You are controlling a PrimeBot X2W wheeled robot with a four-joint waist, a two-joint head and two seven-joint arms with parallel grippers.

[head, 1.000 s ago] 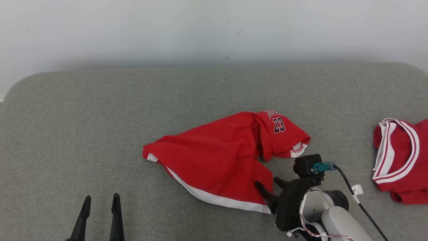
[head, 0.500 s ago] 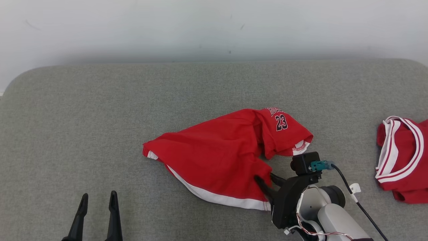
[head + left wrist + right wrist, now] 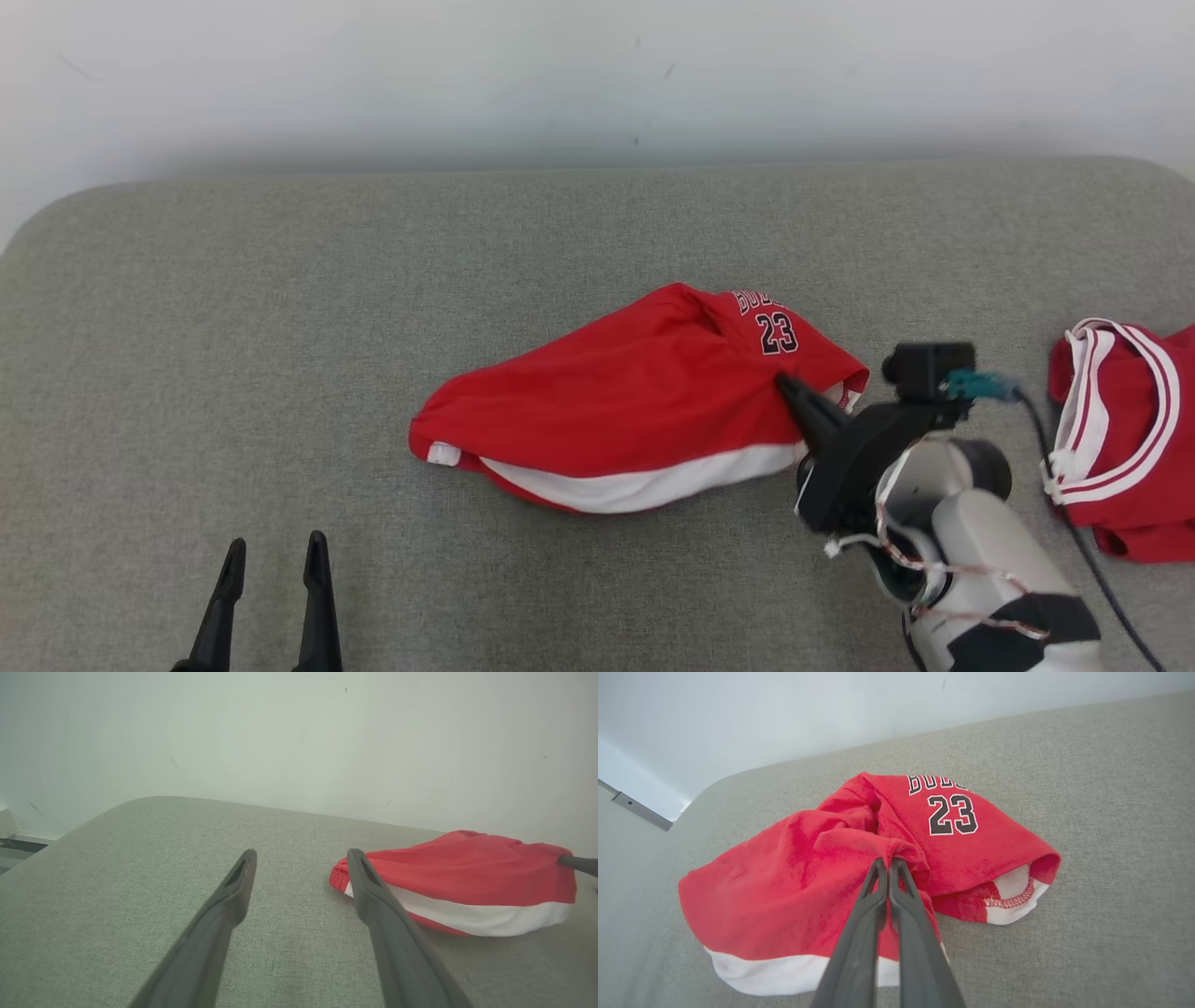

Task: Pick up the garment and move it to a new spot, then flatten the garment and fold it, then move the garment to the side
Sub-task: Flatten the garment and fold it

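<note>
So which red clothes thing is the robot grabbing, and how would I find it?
Look at the big grey cushioned surface. Near its middle lies a crumpled red garment, pinched by the shut right gripper. It has a black 23 and a wide white band, unlike the red jersey with thin striped trim at the right edge.

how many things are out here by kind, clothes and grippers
red garments: 2, the 23 garment and a trimmed garment at the right
grippers: 2, left gripper jaws open, right gripper jaws shut on the 23 garment
total: 4
</note>
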